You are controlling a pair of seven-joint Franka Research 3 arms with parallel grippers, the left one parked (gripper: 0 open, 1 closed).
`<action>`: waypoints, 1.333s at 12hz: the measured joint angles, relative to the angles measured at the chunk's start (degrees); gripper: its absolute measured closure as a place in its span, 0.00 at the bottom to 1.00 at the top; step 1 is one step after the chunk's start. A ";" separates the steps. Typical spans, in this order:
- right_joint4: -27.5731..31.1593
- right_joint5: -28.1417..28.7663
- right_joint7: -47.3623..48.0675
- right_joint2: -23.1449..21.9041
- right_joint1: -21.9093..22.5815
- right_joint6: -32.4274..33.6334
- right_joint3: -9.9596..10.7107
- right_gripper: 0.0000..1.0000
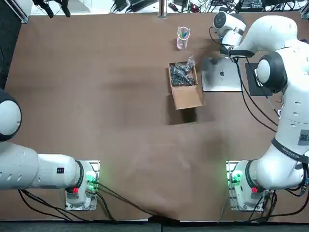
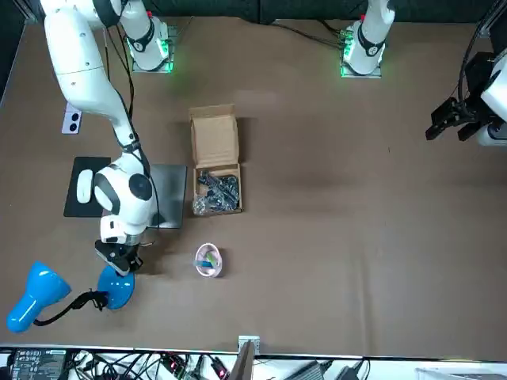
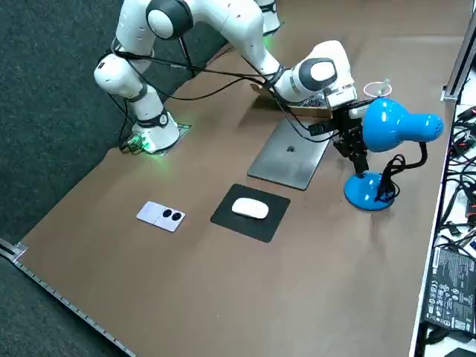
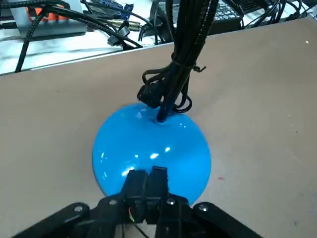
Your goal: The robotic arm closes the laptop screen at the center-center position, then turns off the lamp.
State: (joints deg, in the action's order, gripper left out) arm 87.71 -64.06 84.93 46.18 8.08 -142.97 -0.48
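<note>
right jaws pressed together (tips meeting) | over lamp base (image 4: 148, 144); laptop (image 1: 221, 77) lid down

A wide brown matte tabletop (image 1: 96, 72) sits over dark grey carpet floor (image 3: 44, 149); tangled black cables (image 1: 128, 5) crowd its far edge.

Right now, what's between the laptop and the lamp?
The right end effector, shut, hangs between the laptop and the lamp, over its blue base. The front view shows it best.
</note>
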 joint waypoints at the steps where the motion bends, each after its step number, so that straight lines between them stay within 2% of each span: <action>1: 0.00 0.00 0.00 0.04 0.00 -0.13 0.00 0.98; 16: -0.69 -0.25 0.05 0.88 -0.53 -1.84 0.38 0.98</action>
State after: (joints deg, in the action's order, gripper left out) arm 87.02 -64.31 84.97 47.06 7.55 -144.81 -0.10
